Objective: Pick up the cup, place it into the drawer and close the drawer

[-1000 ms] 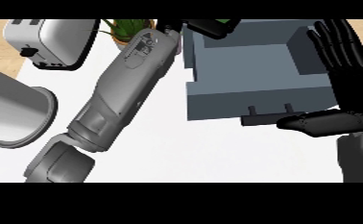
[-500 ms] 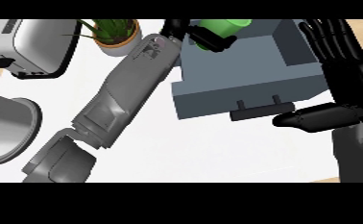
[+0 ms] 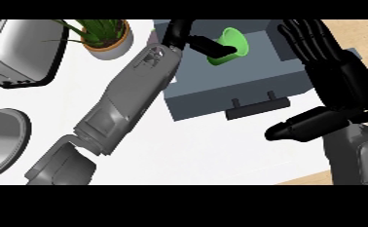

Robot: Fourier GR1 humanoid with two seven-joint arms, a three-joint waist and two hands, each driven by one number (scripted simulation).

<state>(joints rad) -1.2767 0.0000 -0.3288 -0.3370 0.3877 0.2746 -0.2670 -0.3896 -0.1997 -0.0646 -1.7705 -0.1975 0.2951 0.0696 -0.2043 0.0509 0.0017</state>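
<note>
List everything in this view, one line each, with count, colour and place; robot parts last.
cup: one, green, tipped inside the open drawer, top centre
drawer: one, grey, open, dark handle at its front, centre right
potted plant: one, green leaves in a pale pot, top left
toaster: one, silver and black, left edge
metal vessel: one, silver, lower left edge, partly cut off
counter: one, white, under everything
left hand: one, black, open, beside the cup
right hand: one, black, open, right of the drawer
</note>
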